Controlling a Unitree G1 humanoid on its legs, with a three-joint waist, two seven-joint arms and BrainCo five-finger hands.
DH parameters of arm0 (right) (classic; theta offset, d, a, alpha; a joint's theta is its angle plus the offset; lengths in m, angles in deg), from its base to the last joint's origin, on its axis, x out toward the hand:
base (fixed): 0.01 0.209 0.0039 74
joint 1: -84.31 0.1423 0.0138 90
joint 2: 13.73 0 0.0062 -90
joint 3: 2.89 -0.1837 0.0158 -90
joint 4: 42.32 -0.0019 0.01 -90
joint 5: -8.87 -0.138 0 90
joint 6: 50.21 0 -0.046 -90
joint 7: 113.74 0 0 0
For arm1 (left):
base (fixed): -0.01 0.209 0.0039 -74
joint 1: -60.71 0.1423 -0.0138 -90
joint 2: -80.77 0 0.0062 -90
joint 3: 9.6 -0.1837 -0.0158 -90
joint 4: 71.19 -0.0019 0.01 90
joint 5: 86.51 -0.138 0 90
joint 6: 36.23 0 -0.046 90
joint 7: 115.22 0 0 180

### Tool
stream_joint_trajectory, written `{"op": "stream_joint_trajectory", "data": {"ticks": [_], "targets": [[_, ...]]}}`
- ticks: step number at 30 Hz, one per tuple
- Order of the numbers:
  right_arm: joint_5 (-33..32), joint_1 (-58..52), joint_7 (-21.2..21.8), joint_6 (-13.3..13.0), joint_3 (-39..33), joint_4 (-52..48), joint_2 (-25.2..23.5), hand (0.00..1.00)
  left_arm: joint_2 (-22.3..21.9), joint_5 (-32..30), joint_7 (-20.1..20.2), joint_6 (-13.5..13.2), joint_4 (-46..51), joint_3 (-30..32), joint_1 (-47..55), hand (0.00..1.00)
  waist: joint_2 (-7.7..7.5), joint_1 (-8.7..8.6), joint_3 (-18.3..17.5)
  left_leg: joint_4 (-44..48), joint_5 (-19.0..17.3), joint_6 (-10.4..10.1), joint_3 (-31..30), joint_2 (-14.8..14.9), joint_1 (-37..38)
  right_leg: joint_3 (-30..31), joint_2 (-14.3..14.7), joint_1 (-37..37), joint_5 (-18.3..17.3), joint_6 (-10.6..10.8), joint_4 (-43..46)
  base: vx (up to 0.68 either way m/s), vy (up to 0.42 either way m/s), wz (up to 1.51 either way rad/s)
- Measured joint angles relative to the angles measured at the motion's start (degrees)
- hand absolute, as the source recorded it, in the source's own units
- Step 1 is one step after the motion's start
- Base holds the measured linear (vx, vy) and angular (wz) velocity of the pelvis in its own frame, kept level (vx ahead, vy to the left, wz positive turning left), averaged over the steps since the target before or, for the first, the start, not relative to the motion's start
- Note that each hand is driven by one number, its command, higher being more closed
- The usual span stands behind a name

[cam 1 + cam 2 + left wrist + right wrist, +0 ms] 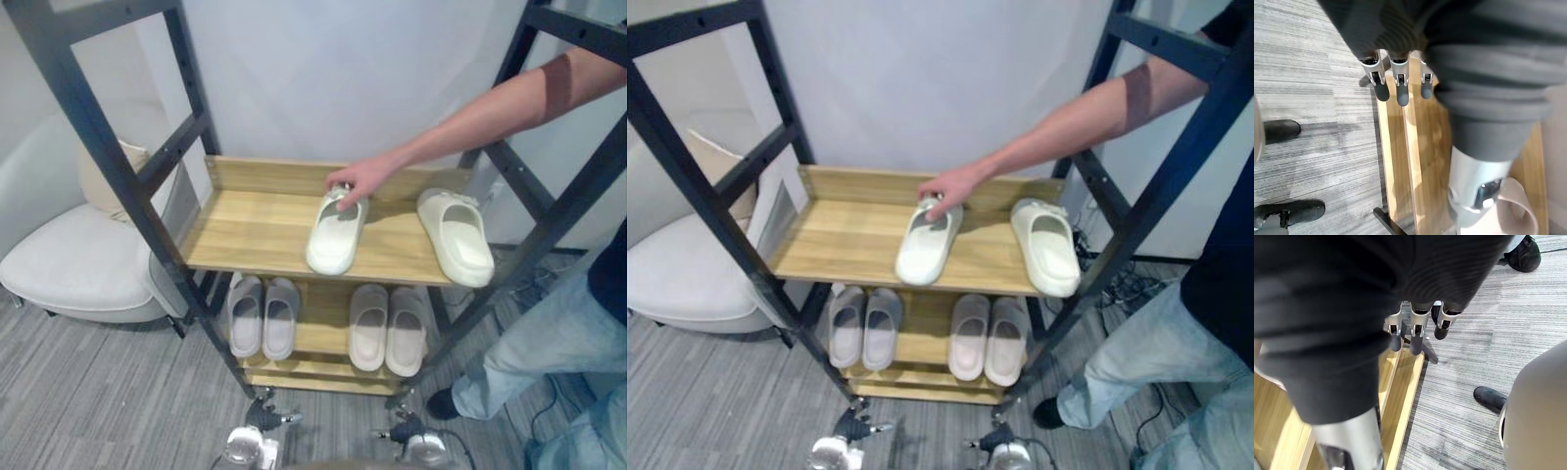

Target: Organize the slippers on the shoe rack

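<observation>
Person's hand (361,181) touches cream slipper (335,235) on upper rack shelf (250,230)

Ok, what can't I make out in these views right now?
- Middle cream foam slipper: its far end is covered by the person's hand in both eye views.
- Grey slipper pair and beige slipper pair below: their far ends are hidden under the upper wooden shelf.
- Left wrist view: a pale slipper is cut off by the picture edge, so which pair it belongs to is unclear.
</observation>
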Motion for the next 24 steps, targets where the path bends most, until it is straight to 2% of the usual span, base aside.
{"op": "stream_joint_trajectory", "data": {"ticks": [8, 10, 11, 13, 15, 16, 18, 24], "targets": [[-0.01, 0.02, 0.0, -0.3, -0.01, 0.03, 0.02, 0.0, -0.69, -0.07, -0.66, -0.55, -1.18, 1.11, -0.65, 0.0, 0.13, -0.07, 0.41, -0.01, -0.27, -0.02, 0.54, 0.11, 0.02, 0.49, 0.12, -0.03, -0.02, -0.03, 0.05, 0.0, 0.009, -0.02], [0.0, -0.05, 0.0, -0.37, 0.03, 0.02, 0.05, 0.0, -0.22, 0.03, -0.56, -0.62, 0.36, -1.46, -0.51, 0.0, 0.16, -0.08, 0.43, -0.01, -0.41, -0.01, 0.88, 0.15, 0.03, 0.71, 0.15, -0.04, -0.03, -0.03, 0.04, 0.0, 0.029, -0.08], [0.07, -0.11, 0.01, -0.45, 0.05, 0.02, 0.12, 0.0, 0.21, 0.13, -0.2, -0.61, 2.85, -5.55, 0.07, 0.0, 0.2, -0.07, 0.5, 0.0, -0.54, 0.01, 1.32, 0.18, 0.02, 0.86, 0.15, -0.07, -0.05, -0.01, 0.04, 0.0, 0.023, -0.04], [0.27, -0.1, 0.02, -0.53, 0.07, -0.01, 0.13, 0.0, 0.26, 0.33, 0.1, -0.58, 5.22, -9.04, 0.43, 0.0, 0.28, -0.08, 0.58, 0.0, -0.63, 0.02, 1.36, 0.15, 0.01, 0.94, 0.13, -0.11, -0.08, 0.03, 0.05, 0.0, 0.015, -0.02], [2.06, -0.1, 0.04, -0.58, 0.24, -0.06, 0.09, 0.0, 0.24, 1.43, 2.07, -0.62, 11.78, -15.98, 0.64, 0.0, 0.32, -0.13, 0.64, 0.0, -0.75, 0.0, 1.41, 0.17, -0.01, 1.01, 0.16, -0.17, -0.26, 0.17, 0.14, 0.01, 0.019, -0.01], [2.09, -0.1, 0.04, -0.58, 0.29, -0.06, 0.09, 0.0, 0.27, 1.49, 2.24, -0.62, 12.64, -16.7, 0.63, 0.0, 0.33, -0.15, 0.65, 0.0, -0.77, 0.0, 1.41, 0.17, -0.01, 1.01, 0.16, -0.17, -0.27, 0.16, 0.14, 0.0, 0.0, 0.0], [2.17, -0.07, -0.02, -0.57, 0.61, -0.09, 0.15, 0.0, 0.32, 3.8, 3.87, -0.83, 20.52, -22.1, 0.54, 0.0, 0.55, -0.24, 0.67, 0.0, -0.92, -0.06, 1.41, 0.27, -0.03, 1.01, 0.27, -0.23, -0.34, 0.1, 0.17, 0.0, 0.0, 0.0], [2.19, 0.14, -0.76, -0.51, 1.76, -0.03, 0.48, 0.0, 1.26, 9.45, 6.83, -1.07, 32.58, -28.58, 0.43, 0.0, 1.4, -0.29, 0.27, 0.0, -1.28, -0.25, 1.38, 0.7, 0.02, 0.91, 0.75, -0.5, -0.41, -0.29, 0.18, 0.04, 0.005, 0.0]]}}
